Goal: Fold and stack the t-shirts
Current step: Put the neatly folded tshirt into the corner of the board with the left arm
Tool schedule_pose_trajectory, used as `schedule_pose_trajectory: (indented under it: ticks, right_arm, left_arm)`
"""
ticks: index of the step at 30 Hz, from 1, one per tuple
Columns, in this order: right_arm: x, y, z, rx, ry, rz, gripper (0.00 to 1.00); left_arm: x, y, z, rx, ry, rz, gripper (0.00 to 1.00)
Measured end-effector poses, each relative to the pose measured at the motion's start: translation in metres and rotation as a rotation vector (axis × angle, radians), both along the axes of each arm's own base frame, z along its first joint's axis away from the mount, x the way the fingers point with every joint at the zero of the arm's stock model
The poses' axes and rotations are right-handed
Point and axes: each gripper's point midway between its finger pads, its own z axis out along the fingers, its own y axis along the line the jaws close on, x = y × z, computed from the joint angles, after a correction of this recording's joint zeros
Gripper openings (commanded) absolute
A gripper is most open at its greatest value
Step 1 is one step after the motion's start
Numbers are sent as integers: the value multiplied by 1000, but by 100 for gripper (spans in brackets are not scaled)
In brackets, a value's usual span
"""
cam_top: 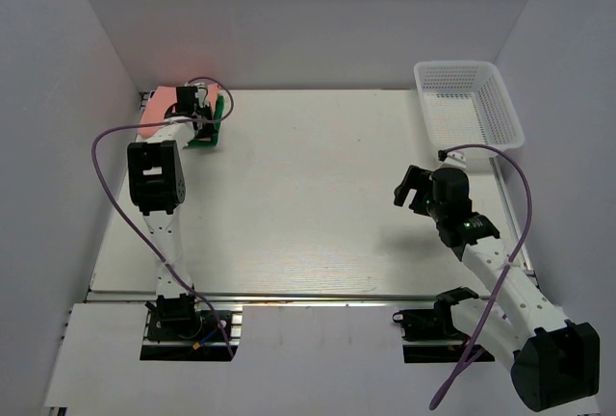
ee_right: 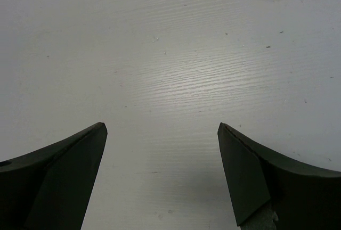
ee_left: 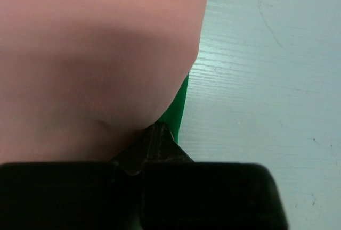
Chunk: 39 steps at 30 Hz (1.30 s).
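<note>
The salmon-pink t-shirt [cam_top: 154, 114] lies folded in the far left corner, over the bright green t-shirt [cam_top: 220, 111]. In the left wrist view the pink t-shirt [ee_left: 96, 54] fills the upper left, with a strip of the green t-shirt [ee_left: 178, 107] showing under its edge. My left gripper [ee_left: 157, 130] is shut, its tips pinching the pink cloth's edge where it dimples, right beside the green strip. In the overhead view my left gripper [cam_top: 201, 116] sits at the shirts. My right gripper [cam_top: 412, 188] hovers over bare table at the right, open and holding nothing [ee_right: 162, 129].
A white mesh basket [cam_top: 470, 100] stands at the far right corner. The walls close in on the left, back and right. The left arm's purple cable [cam_top: 101, 161] loops out to its left.
</note>
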Motion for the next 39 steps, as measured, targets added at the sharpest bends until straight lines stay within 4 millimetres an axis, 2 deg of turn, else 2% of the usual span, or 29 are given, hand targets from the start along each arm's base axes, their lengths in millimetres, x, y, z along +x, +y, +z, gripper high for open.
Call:
schedule_pose_trajectory:
  ticks: [8, 9, 10, 12, 13, 14, 17, 21, 23, 25, 27, 29, 32, 35, 39]
  right_arm:
    - [-2, 2, 15, 20, -51, 12, 90]
    - [-2, 2, 17, 23, -59, 16, 90]
    - [-3, 3, 19, 26, -66, 19, 90]
    - [-3, 4, 22, 30, -74, 27, 90]
    - [-4, 5, 23, 35, -79, 33, 90]
    - [-4, 6, 25, 40, -84, 38, 90]
    - [-6, 10, 32, 59, -106, 60, 90]
    - [-7, 16, 45, 90, -153, 90, 90]
    - [-9, 18, 49, 104, -169, 104, 90]
    - [-11, 20, 51, 111, -177, 113, 90]
    - [-12, 20, 51, 114, -181, 115, 90]
    - [-15, 19, 50, 117, -184, 114, 90]
    - [-20, 18, 44, 120, -180, 112, 90]
    - [-25, 18, 37, 124, -177, 117, 90]
    - [-33, 18, 25, 130, -169, 131, 90]
  left_arm:
    - [3, -8, 0, -46, 4, -30, 2]
    - [2, -10, 1, -55, 6, -35, 9]
    - [1, -12, 2, -64, 11, -41, 33]
    - [-6, -21, 8, -87, 28, -63, 55]
    - [-9, -27, 14, -97, 27, -74, 82]
    - [-13, -33, 21, -100, 23, -90, 97]
    - [-30, -56, 50, -118, 7, -118, 100]
    - [-63, -111, 128, -134, -119, -207, 100]
    - [-91, -141, 158, -152, -179, -257, 100]
    - [-123, -169, 176, -167, -228, -302, 100]
    - [-159, -195, 177, -176, -230, -350, 100]
    - [-190, -213, 169, -171, -221, -379, 100]
    - [-230, -221, 149, -141, -175, -391, 100]
    - [-252, -212, 140, -93, -147, -355, 100]
    - [-259, -198, 155, -61, -189, -291, 100]
